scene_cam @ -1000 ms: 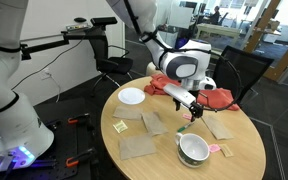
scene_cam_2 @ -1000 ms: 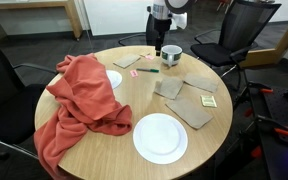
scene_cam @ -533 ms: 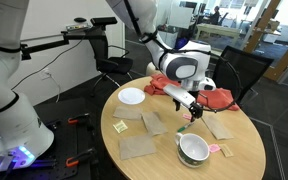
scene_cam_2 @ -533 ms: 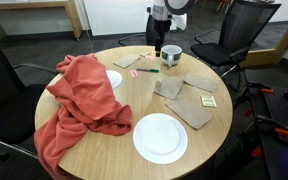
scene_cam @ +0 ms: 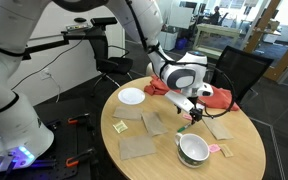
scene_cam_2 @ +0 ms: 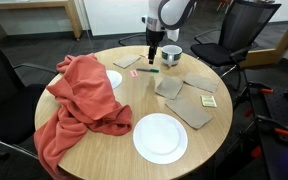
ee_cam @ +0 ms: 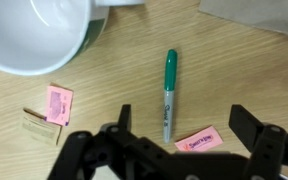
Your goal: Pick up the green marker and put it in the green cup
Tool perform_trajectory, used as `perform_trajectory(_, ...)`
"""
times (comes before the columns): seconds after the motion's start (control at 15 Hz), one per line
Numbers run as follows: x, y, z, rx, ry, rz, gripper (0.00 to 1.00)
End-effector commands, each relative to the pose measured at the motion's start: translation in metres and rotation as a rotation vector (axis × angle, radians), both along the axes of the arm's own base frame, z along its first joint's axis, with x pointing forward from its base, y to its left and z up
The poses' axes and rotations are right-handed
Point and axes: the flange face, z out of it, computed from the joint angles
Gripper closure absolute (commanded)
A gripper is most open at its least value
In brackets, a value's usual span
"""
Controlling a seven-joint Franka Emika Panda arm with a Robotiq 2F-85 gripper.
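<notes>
While the tool hangs above the wooden counter, the wrist view shows its two dark fingers spread wide at the bottom of the frame, with nothing held between them. The green marker lies flat on the counter near the centre of that frame, running top to bottom, its lower end reaching into the gap between the fingers. The green cup fills the upper left corner, near the marker but not touching it. Small pink bits lie lower left and just right of the marker's lower end. In an exterior view the tool hovers just above the marker, with the cup beside it, a red cloth at left and a white plate at lower centre
</notes>
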Motion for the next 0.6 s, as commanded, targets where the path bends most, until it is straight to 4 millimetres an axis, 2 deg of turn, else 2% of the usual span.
perform_trajectory(0.0, 0.021, 0.001, -0.015, 0.006, -0.051, -0.042, 0.00)
perform_trajectory(0.53, 0.048, 0.006, -0.040, 0.015, -0.064, -0.105, 0.00)
